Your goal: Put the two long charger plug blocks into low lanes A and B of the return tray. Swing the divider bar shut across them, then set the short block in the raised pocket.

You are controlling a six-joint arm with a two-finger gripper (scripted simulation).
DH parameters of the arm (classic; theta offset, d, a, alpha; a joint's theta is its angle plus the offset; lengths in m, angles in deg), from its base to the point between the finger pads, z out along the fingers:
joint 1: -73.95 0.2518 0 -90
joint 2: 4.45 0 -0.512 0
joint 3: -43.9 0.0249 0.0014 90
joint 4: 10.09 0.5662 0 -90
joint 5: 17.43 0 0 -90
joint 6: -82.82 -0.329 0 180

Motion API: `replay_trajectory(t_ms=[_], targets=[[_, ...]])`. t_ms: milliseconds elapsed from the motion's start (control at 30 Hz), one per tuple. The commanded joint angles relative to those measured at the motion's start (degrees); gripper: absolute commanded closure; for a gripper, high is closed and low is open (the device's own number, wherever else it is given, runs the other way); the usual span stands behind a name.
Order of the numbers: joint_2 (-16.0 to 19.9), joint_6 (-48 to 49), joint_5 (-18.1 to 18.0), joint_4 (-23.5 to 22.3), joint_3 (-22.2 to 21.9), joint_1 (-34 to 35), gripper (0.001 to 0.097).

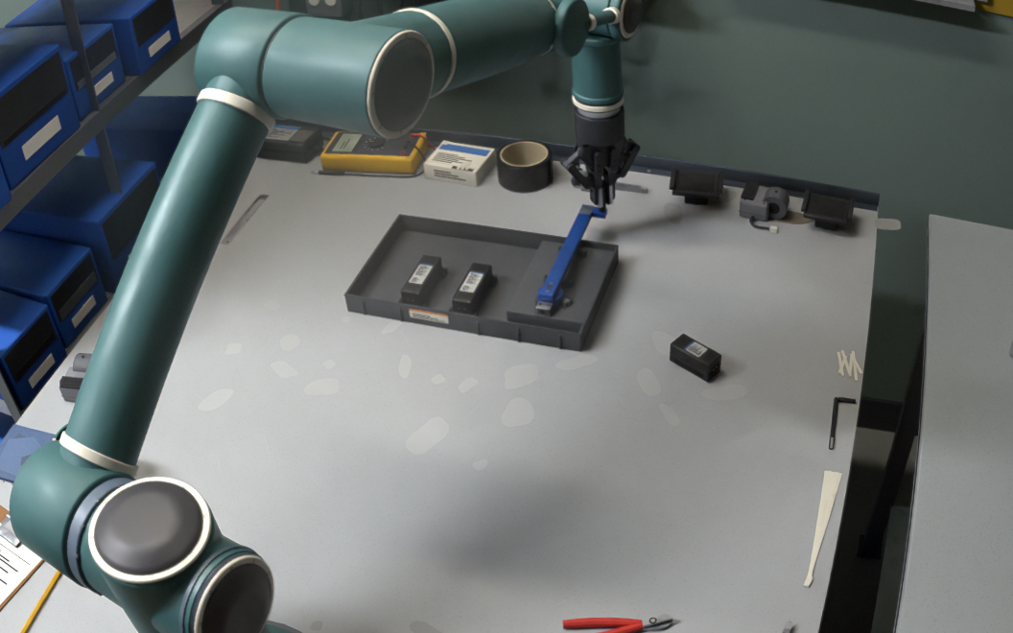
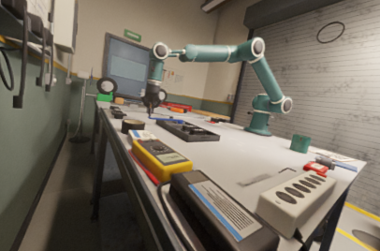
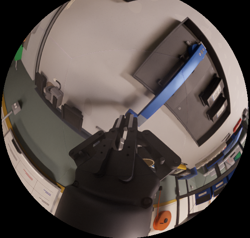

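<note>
The free end of the blue divider bar is partly hidden between my fingers; the bar runs from its pivot on the raised pocket out past the tray's far rim. The dark grey return tray holds two long black plug blocks side by side in its low left part. The short black block lies on the bench to the right of the tray. My gripper hangs over the tray's far right corner, closed on the tip of the divider bar.
Along the bench's back edge stand a tape roll, a white box, a yellow multimeter and small black adapters. Red cutters and a hex key lie toward the near right.
</note>
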Motion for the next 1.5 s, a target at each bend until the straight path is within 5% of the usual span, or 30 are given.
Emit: replay_trajectory(t_ms=[0,1467], targets=[[-0.1,0.0,0.0,0.2,-0.1,0.1,0.0901],[-0.4,-1.4,-0.2,0.2,0.4,1.5,0.0901]])
